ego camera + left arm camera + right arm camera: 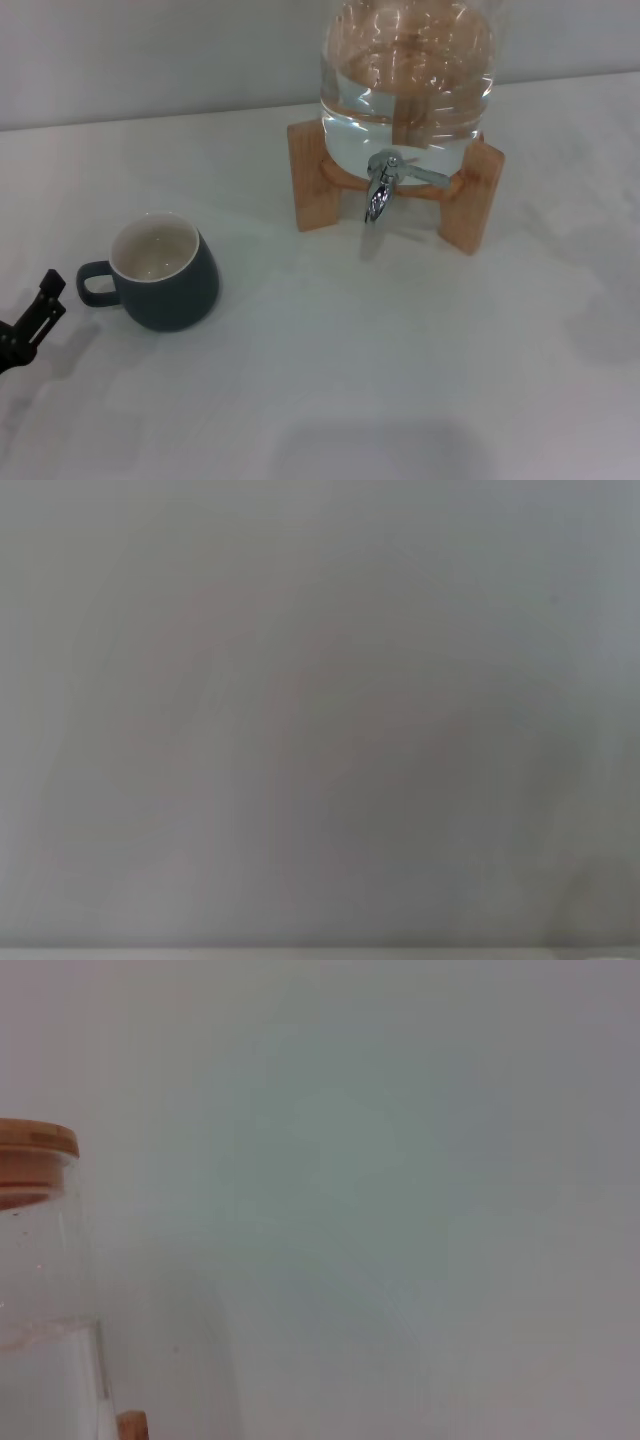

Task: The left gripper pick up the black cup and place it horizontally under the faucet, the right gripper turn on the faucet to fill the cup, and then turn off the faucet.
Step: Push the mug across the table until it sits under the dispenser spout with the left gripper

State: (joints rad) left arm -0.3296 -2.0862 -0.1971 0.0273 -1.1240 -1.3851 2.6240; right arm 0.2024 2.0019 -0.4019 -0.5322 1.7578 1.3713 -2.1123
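The dark blue-grey cup (165, 275) stands upright on the white table (400, 360), left of centre, its cream inside showing and its loop handle (92, 284) pointing left. My left gripper (35, 312) reaches in from the left edge of the head view, a short gap from the handle and touching nothing. The chrome faucet (380, 190) hangs from the front of the clear water jar (405, 80), its lever lying to the right. The space under the spout is bare table. My right gripper is out of view. The left wrist view shows only a plain grey surface.
The jar rests on a wooden stand (315, 180) at the back of the table, in front of a pale wall. The right wrist view shows the jar's wooden lid (30, 1150) and upper glass against that wall.
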